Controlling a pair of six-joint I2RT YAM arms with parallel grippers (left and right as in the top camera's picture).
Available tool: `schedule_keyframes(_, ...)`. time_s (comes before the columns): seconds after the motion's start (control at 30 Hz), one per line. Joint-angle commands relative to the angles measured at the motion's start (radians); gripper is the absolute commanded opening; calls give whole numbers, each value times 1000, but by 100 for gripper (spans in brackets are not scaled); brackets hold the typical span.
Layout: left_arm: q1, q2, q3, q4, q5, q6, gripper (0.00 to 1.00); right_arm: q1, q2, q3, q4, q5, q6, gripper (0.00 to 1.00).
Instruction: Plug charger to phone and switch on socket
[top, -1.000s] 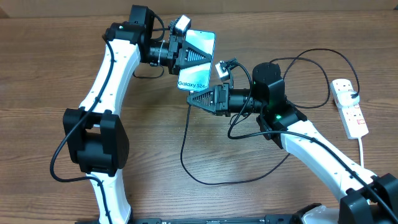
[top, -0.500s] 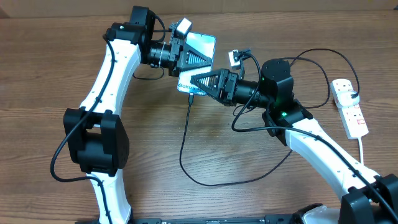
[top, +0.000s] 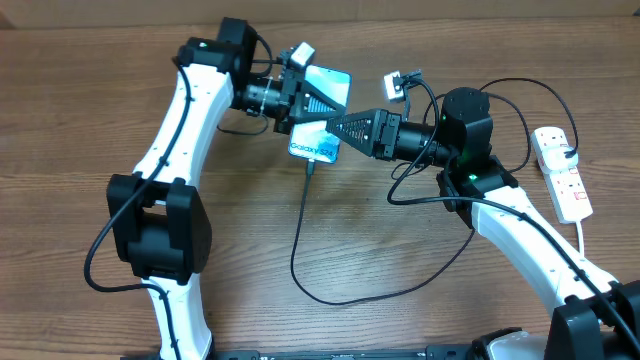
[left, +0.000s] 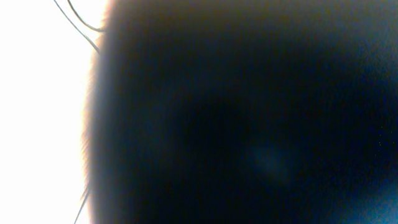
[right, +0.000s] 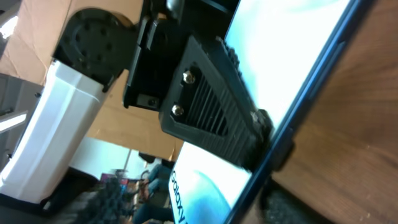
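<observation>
My left gripper is shut on the phone, holding it tilted above the table; one of its fingers crosses the light blue screen. The charger is a thin black cable. Its plug tip meets the phone's lower short edge, and the rest loops over the table toward the right. My right gripper points left, its tip over the phone's right edge; its jaw gap does not show. The left wrist view is mostly dark, with a bright strip at left. The socket lies at the far right.
The socket's thick white cord runs down the right edge of the table. Black arm cables arc above my right arm. A cardboard wall closes the back. My left arm's base stands at front left.
My right gripper has let go of the plug and moved up from below the phone to its right side. The left arm has carried the phone slightly to the right.
</observation>
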Motion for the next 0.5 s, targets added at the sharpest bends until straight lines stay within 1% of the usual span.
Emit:
schedule_keyframes(0.0,-42,-34,8,26,34,15,4,7,-8,20,-10,-47,-1,45)
schedule_keyframes(0.03,-51,-34,8,39,35,14,5,10,-8,20,-18,-51,-2,40)
schedule_keyframes(0.07,-57,-34,9,50,35,13,5,11,-8,20,-29,-52,-2,38)
schedule_keyframes(0.17,-64,-34,9,66,35,3,4,12,-8,20,-47,-64,-2,25)
schedule_keyframes(0.3,-64,-34,8,66,34,4,4,12,-8,20,-47,-74,-2,24)
schedule_keyframes(0.43,-64,-34,8,66,31,4,4,12,-8,20,-47,-73,-2,11)
schedule_keyframes(0.47,-64,-34,8,67,30,5,4,12,-8,20,-48,-74,-2,6)
